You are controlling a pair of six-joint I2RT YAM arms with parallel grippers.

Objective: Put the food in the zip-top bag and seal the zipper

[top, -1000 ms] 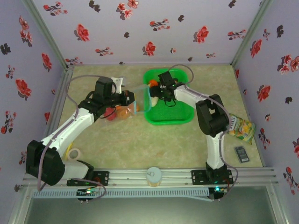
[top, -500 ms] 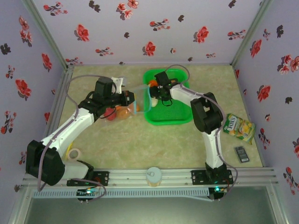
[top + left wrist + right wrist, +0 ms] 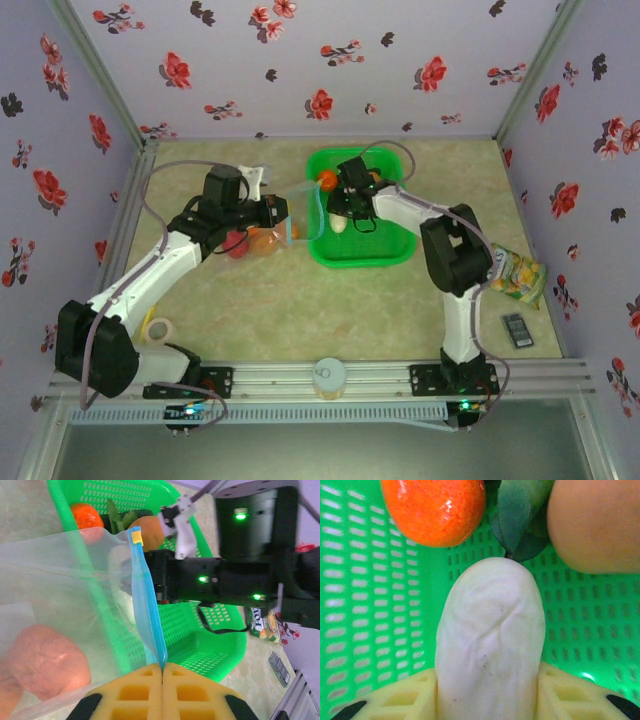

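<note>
Since a second ago, a small shift of the right tool [image 3: 487,680] inside the green basket [image 3: 365,258], with its jaws pulled closer in. Now hugging the white piece [image 3: 487,630] from both sides, yellow pads [image 3: 395,700] snug against it, so grasping it by the look of things. Still lying low on the basket floor, just below an orange [image 3: 432,507], a green leaf [image 3: 520,510] and a brown lump [image 3: 595,520].

Over on the other side, left tool [image 3: 162,672] clenched tight on the blue zipper [image 3: 147,610], holding up the mouth of the zip-top bag [image 3: 60,580] just beside the basket rim. Inside already: a reddish lump [image 3: 45,660].

Careful from here. Smooth, round and long, that white piece, so easy to squirt out of the pads on the way up. Could also snag the leaf and drag the orange along. Floppy bag mouth, too: easy to fold shut or tug free of the left tool with one bump, spilling food onto the counter [image 3: 300,310].
</note>
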